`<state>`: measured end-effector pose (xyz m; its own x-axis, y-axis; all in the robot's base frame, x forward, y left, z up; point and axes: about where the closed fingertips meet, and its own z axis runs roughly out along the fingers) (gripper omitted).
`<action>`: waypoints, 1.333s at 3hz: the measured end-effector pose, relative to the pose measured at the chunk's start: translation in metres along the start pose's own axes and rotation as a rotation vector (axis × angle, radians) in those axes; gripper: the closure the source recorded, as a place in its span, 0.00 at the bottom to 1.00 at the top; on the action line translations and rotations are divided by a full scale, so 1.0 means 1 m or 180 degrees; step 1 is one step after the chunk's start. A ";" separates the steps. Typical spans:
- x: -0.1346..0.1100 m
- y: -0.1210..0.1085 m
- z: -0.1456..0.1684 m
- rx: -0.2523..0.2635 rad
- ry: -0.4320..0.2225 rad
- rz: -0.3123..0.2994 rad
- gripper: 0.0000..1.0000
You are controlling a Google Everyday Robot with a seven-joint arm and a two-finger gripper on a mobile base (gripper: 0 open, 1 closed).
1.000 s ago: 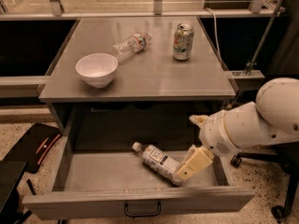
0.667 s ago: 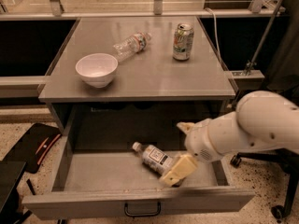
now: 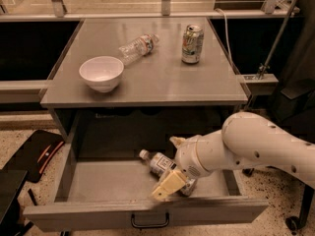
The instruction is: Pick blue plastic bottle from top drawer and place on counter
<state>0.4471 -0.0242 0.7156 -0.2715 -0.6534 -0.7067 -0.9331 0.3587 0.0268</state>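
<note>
The blue plastic bottle (image 3: 158,162) lies on its side in the open top drawer (image 3: 98,183), white cap pointing left, dark label facing up. My gripper (image 3: 172,164) reaches down into the drawer from the right. It is open, with one cream finger (image 3: 167,185) in front of the bottle and the other (image 3: 176,141) behind it, so the bottle's right end lies between them. The bottle's base shows to the right of my front finger. The counter (image 3: 157,80) is the grey top above the drawer.
On the counter stand a white bowl (image 3: 101,73) at the left and a drink can (image 3: 192,44) at the back right. A clear crinkled bottle (image 3: 138,47) lies at the back middle. The drawer front carries a black handle (image 3: 149,222). A black chair (image 3: 34,154) stands at the right.
My gripper has moved left and down along the drawer, from beside the bottle's right end to straddling the bottle. The bottle has not moved.
</note>
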 end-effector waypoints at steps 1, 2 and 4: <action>0.004 -0.009 -0.003 0.0180 0.0043 0.0052 0.00; 0.030 -0.015 0.007 0.0486 0.0192 0.0019 0.00; 0.026 -0.021 0.008 0.0462 0.0174 0.0029 0.00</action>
<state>0.4620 -0.0433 0.6912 -0.2958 -0.6836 -0.6672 -0.8877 0.4547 -0.0723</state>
